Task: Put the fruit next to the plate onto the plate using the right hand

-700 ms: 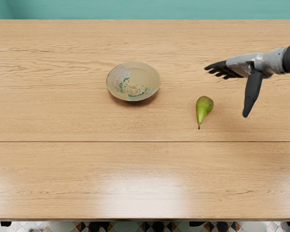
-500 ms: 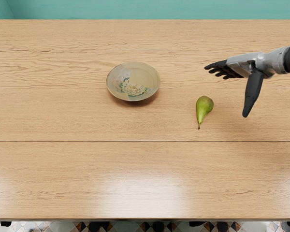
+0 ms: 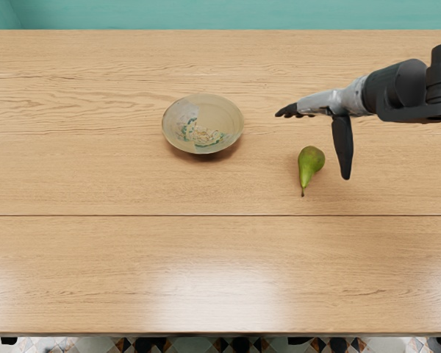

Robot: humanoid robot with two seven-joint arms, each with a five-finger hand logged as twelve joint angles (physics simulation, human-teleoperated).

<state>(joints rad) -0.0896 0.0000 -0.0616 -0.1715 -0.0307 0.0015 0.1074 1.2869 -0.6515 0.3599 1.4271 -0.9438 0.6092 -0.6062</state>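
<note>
At six o'clock of the open, empty right hand (image 3: 325,107), the slick pear (image 3: 310,161) was judged grippable round its belly.

The wooden table (image 3: 220,272) in front of me, carrying a plate (image 3: 178,110) and a pear (image 3: 309,162).

The top is light wood with its grain running side to side. A thin seam crosses it from left to right a little below the middle, and the part nearest me shows a soft glare. Both things lie beyond that seam. The plate sits left of centre, round and shallow, pale with a mottled green and brown pattern inside. The pear lies to its right and a little nearer me, close to the plate but apart from it. It is green and on its side, with its fat end away from me and its stem pointing toward me, stopping short of the seam.
</note>
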